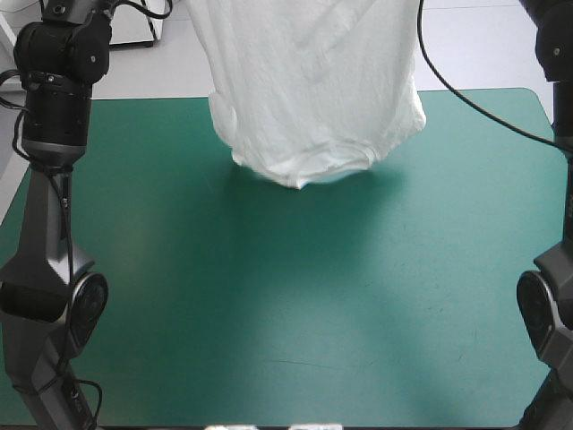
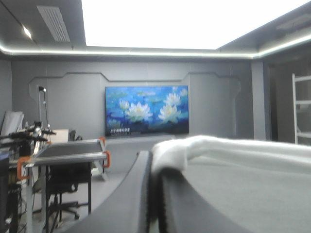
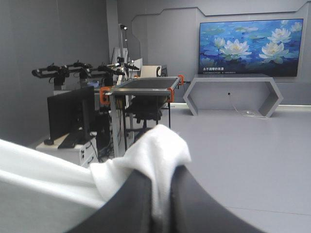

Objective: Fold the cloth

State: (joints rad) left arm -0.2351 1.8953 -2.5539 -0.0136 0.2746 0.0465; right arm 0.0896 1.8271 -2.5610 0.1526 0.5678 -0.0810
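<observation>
The T-shirt (image 1: 313, 81) hung lifted over the far half of the table (image 1: 269, 394). Its top ran out of the high view and its rounded lower end hung low over the teal-green cover (image 1: 179, 224) (whether it touched, I could not tell). It hid the middle of the table's far edge. The left arm (image 1: 54, 107) rose at the table's left side and the right arm (image 1: 548, 305) at its right, both apart from the T-shirt's hanging body. The left gripper (image 2: 154, 162) was pinching a bunched fold of the T-shirt, its fingers (image 2: 131, 194) all but together. The right gripper (image 3: 159, 177) pinched another fold the same way. One T-shirt, two arms, two grippers, two black fingers each.
</observation>
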